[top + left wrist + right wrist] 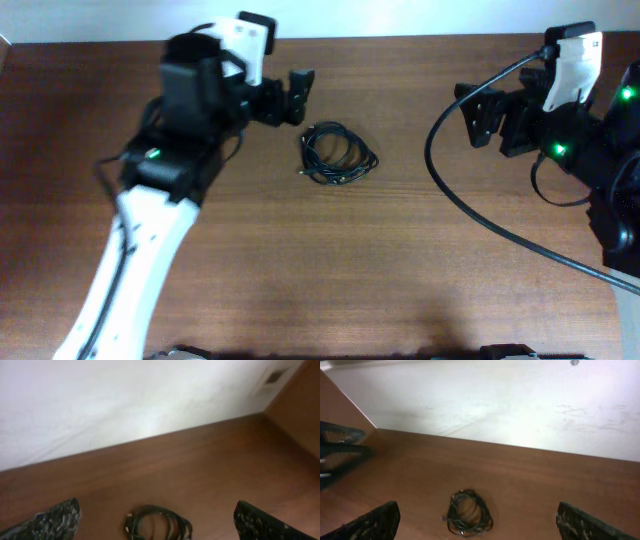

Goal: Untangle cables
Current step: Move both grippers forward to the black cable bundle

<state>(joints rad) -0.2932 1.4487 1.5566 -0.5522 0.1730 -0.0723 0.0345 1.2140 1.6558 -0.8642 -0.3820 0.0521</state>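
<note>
The cables [338,153] lie as one small, loose coil of thin black cord on the brown wooden table [400,260], with several loops stacked over each other and tangled together. No plug ends can be made out for certain at this blur. Nothing touches the coil. The left gripper [300,96] hangs near the coil, on the side toward the white wall [125,400], with its jaws apart and holding nothing. In the left wrist view its two dark fingers [55,521] sit at the bottom corners of the picture, and the coil [157,522] lies on the table between them and a little ahead. The right gripper [472,115] is well apart from the coil, on the side opposite the left arm, and it is also spread wide and empty. In the right wrist view its fingers [370,524] frame the coil [468,512] from farther back, and bare wood shows all around the loops. In that same view, part of the left arm [340,450] shows as a dark blur beyond the coil. A thicker black wire [450,190] belonging to the right arm curves over the table between the coil and that arm, clear of the coil.
</note>
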